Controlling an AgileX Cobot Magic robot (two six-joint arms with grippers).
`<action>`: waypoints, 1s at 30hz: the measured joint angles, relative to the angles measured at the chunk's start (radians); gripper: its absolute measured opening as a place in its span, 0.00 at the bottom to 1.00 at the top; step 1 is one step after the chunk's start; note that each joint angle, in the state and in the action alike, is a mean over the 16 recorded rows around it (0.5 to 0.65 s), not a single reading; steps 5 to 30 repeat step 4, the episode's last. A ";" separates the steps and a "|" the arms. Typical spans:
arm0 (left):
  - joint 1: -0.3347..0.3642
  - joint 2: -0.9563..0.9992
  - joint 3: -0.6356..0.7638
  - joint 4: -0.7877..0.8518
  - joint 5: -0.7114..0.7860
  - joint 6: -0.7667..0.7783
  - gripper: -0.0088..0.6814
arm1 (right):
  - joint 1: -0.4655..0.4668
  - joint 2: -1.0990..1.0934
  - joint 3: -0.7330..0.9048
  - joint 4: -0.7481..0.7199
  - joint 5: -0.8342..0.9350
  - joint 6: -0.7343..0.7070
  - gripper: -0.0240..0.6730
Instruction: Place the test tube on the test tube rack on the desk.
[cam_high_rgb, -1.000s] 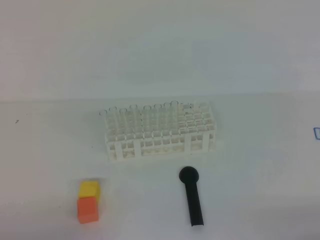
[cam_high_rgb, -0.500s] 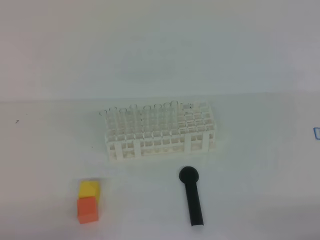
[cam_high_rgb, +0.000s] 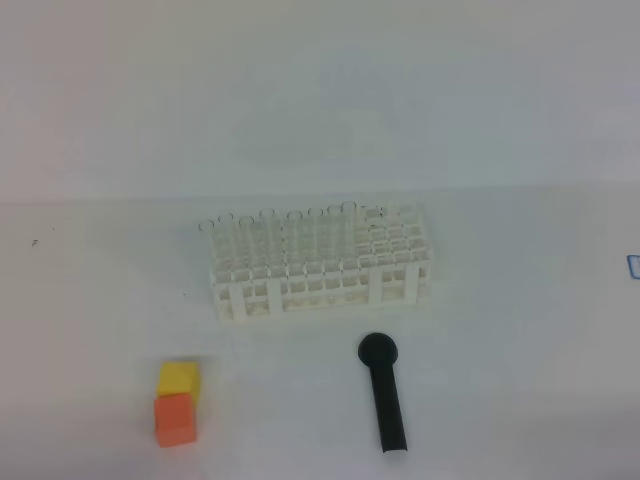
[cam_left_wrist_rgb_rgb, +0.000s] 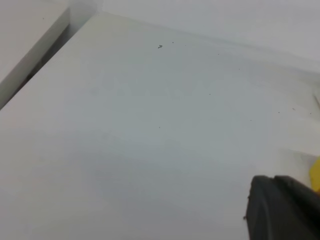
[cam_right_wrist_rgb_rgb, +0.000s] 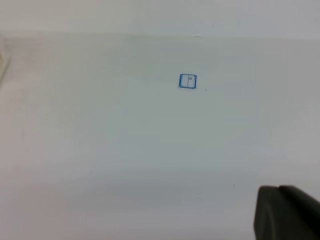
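Many clear test tubes (cam_high_rgb: 268, 240) stand in the left holes of the white test tube rack (cam_high_rgb: 322, 263), mid-frame on the bench (cam_high_rgb: 500, 150). Below it lie a black stick (cam_high_rgb: 384, 392) and yellow block (cam_high_rgb: 178, 377) touching an orange block (cam_high_rgb: 174, 418). Each wrist view shows only a dark corner of a hand, so I cannot tell if either is open.

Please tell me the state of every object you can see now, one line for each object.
test tube rack: upright on the desk, clear tubes standing in its left and back holes.
black stick: lying flat in front of the rack, round head toward it.
yellow block: on the desk, touching the orange block.
orange block: on the desk, nearest the camera.
desk: white.
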 joint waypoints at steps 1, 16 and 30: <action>0.000 0.000 0.000 0.000 0.001 0.000 0.01 | 0.000 0.000 0.000 0.000 0.000 0.000 0.03; 0.000 0.000 0.000 0.000 0.000 0.000 0.01 | 0.000 0.000 0.000 0.000 0.000 0.000 0.03; 0.000 0.000 0.000 0.000 0.000 0.000 0.01 | 0.000 0.000 0.000 0.000 0.000 0.000 0.03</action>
